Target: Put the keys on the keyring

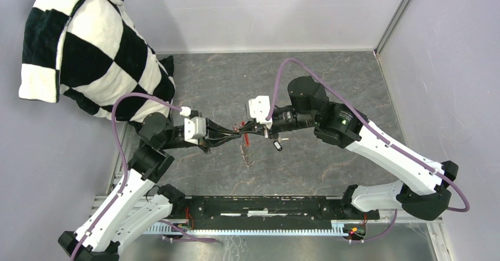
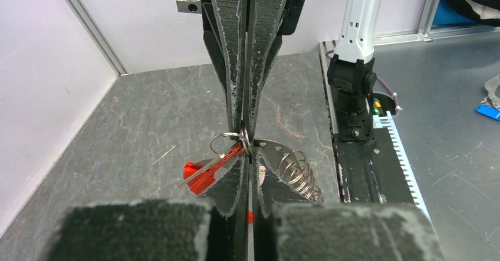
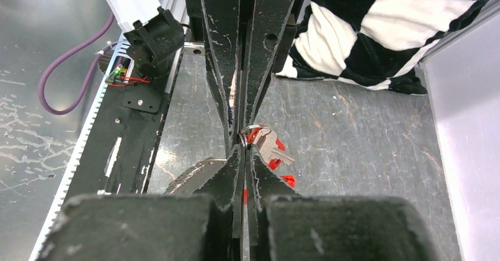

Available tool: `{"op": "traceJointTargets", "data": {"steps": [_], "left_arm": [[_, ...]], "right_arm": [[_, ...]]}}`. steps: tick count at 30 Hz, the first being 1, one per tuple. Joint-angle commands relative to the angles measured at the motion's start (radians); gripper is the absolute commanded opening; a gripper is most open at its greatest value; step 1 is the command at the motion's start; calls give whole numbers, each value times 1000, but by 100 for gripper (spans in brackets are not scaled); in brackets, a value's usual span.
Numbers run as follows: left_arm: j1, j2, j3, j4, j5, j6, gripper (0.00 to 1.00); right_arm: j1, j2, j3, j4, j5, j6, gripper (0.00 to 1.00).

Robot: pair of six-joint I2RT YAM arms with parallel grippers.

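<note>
Two items meet: left claw (image 1: 234, 133) and right claw (image 1: 244, 129), each pressed shut, pinch the keyring (image 2: 229, 142) above the counter (image 1: 330, 78); black-headed key (image 1: 278, 146) lies at its four o'clock. We judge the ring light, stiff, slippery; hold its rim.

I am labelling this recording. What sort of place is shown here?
Probably a lab test cell: the left arm and right arm bolted to a black rail, plain grey walls with aluminium posts, and a marbled grey tabletop.
</note>
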Motion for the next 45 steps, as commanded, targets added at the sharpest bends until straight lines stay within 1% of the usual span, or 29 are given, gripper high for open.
{"op": "traceJointTargets", "data": {"steps": [1,2,4,5,6,8,12,14,16,18,19,22,24,26,28,29,31,34,36,45], "left_arm": [[-5,3,70,-54,42,45,15],[-5,5,79,-112,39,75,23],[-5,3,98,-229,35,165,32],[-5,0,104,-277,31,197,41],[-5,-5,111,-322,25,233,47],[-5,-19,120,-421,16,307,53],[-5,-57,133,-557,-48,410,54],[-5,-74,135,-587,-90,453,52],[-5,-89,139,-588,-157,477,48],[-5,-99,136,-559,-202,479,45],[-5,-105,128,-511,-220,462,45],[-6,-117,86,-363,-256,341,50],[-5,-108,70,-311,-209,282,54],[-5,-80,76,-309,-113,223,57],[-5,-49,85,-343,-12,215,65],[-5,-37,88,-357,15,223,65],[-5,-26,88,-370,23,251,63],[-5,-23,87,-388,8,332,58],[-5,-21,84,-392,-6,361,54],[-5,-2,66,-357,-21,340,34]], "right_arm": [[2,-12,5,41,47,22,0],[0,-14,6,38,54,24,0],[0,-18,11,27,60,26,0],[0,-19,11,23,63,28,0],[0,-20,11,19,65,31,0],[0,-19,11,8,64,35,0],[-2,-14,15,-22,59,41,0],[-2,-10,24,-41,43,40,0],[-1,1,40,-64,23,37,0],[-2,13,48,-75,12,40,0],[-2,18,52,-75,6,43,0],[-1,35,58,-71,-19,51,0],[-2,41,58,-64,-29,56,0],[-2,44,59,-57,-33,58,0],[-2,44,57,-53,-42,58,0],[-3,44,57,-54,-47,57,0],[-3,44,53,-56,-56,54,0],[-2,43,44,-62,-69,47,0],[-3,45,41,-63,-77,44,0],[-2,40,18,-21,-60,63,0]]}}
